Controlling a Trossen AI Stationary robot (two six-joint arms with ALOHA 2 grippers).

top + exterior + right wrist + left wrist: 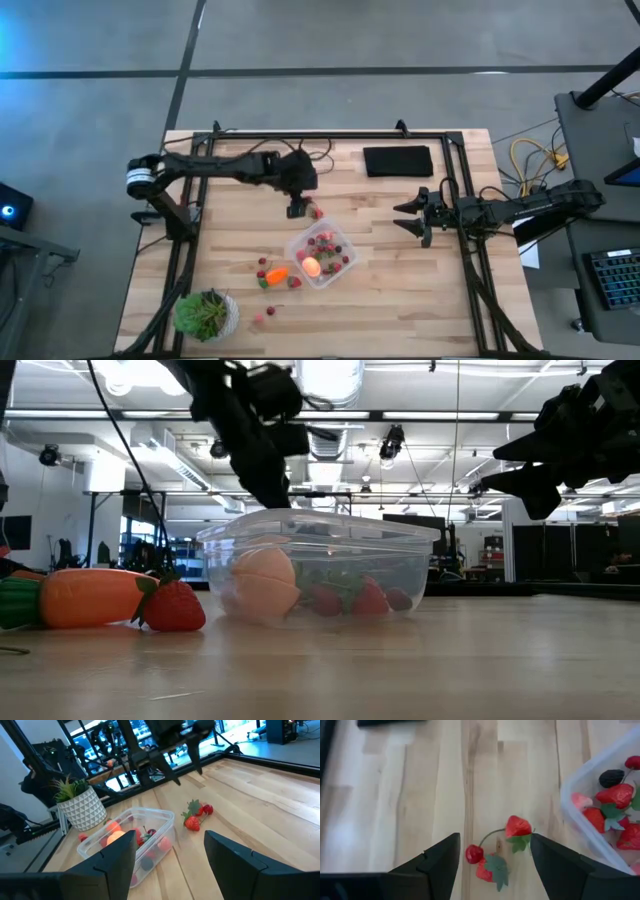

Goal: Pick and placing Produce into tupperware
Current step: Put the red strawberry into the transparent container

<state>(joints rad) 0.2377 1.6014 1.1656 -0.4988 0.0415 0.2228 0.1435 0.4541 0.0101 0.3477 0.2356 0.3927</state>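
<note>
Left wrist view: left hand (492,857) open, empty, above strawberries (496,852) beside tupperware (587,832).

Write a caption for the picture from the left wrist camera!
Left claw open above a strawberry bunch on the table, beside the tupperware.

Grey floor (90,100), apparently concrete.

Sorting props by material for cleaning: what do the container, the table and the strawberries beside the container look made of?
Container: looks like clear, slightly frosted plastic; the fruit inside shows through its walls. Table: pale wood planks with visible grain and seams, matte finish. Strawberry cluster: probably moulded plastic, glossy red with flat green leaves, though the pictures leave that open.
</note>
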